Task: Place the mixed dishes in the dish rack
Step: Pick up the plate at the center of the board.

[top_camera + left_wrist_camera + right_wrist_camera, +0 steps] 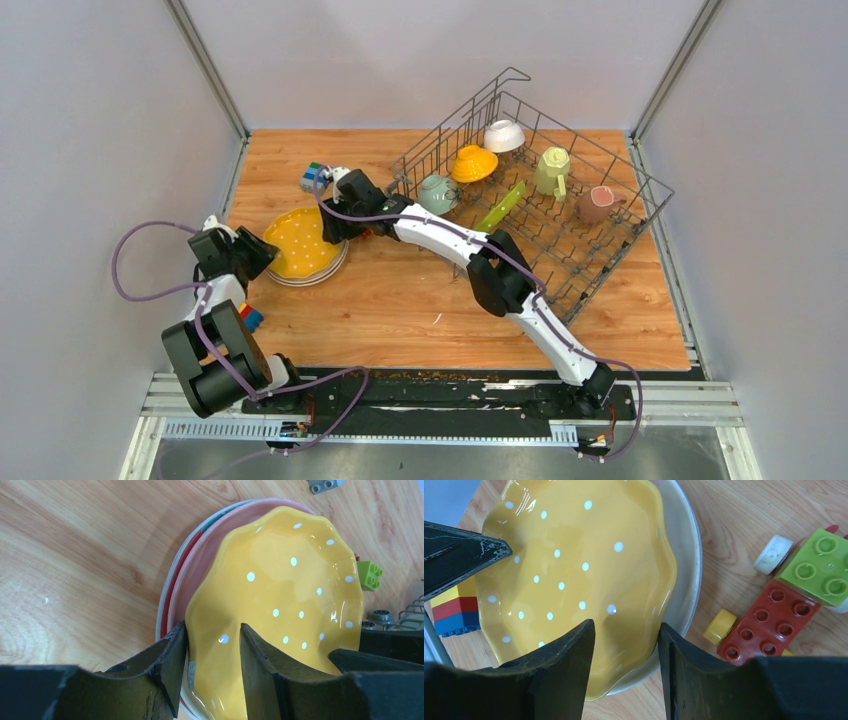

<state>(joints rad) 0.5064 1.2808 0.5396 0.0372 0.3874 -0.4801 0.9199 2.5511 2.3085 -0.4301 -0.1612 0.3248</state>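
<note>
From above, my left gripper [262, 252] sits at the near-left rim of the yellow plate [298, 243]; my right gripper [328, 225] meets the same plate from the far-right side. The plate tops a stack on the wooden table [400, 310], well apart from the dish rack [655, 192] at the far right. In the rack I see a white bowl [503, 135], a yellow bowl [473, 163], a teal mug [437, 193], a pale-green mug [553, 170], a pink mug [597, 203] and a lime-green plate [502, 206] standing on edge.

From my left wrist, my fingers straddle the yellow plate's wavy rim, one outside it, one over its dotted face. The jaws stand about half apart; I cannot tell whether they press the rim. A pink plate [210, 545] lies just beneath, and a green block [370, 575] lies beyond.

From my right wrist, the jaws are likewise half apart across the yellow plate's edge; the right-hand finger hangs over the grey plate [686, 565] underneath. I cannot tell whether they grip. A red block [769, 625] lies just beside the stack.
</note>
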